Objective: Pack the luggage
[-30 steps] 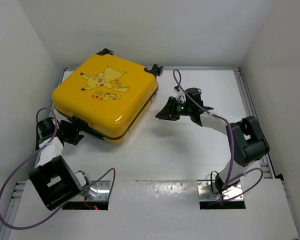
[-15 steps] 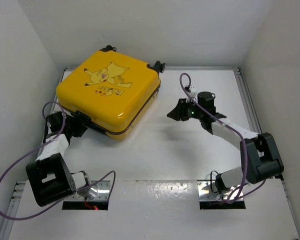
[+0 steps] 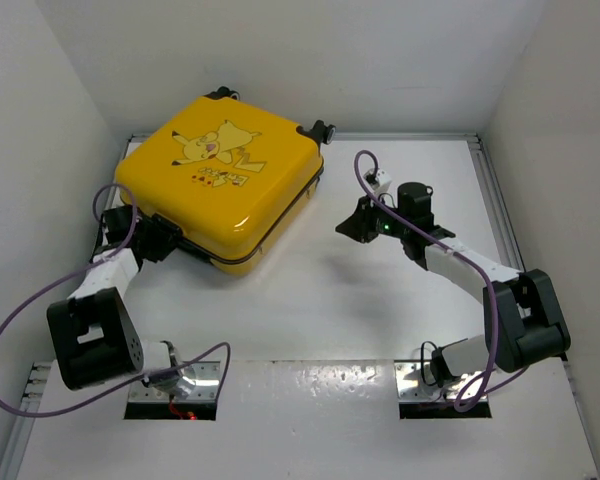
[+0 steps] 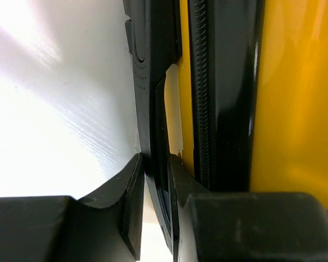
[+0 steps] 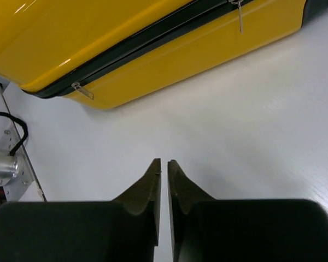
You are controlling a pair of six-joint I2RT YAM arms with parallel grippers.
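at the table's (image 3: 380, 320) far left the luggage (image 3: 220, 190) lies printed side up and seemingly packed, left gripper (image 4: 156, 164) pinching its black side handle (image 4: 153, 82), right gripper (image 5: 164, 164) pressed together, empty, nearby; zip closure unconfirmed.

Overhead light is washing the white table (image 3: 380, 300) bright and even. Soft shadows are pooling along the luggage (image 3: 220, 190) at its 5 o'clock edge, and glare is streaking the yellow shell. The left wrist view is blowing out at 9 o'clock, with the left gripper (image 4: 154, 161) blurring close-up. The right gripper (image 5: 164, 164) is going soft at 6 o'clock.
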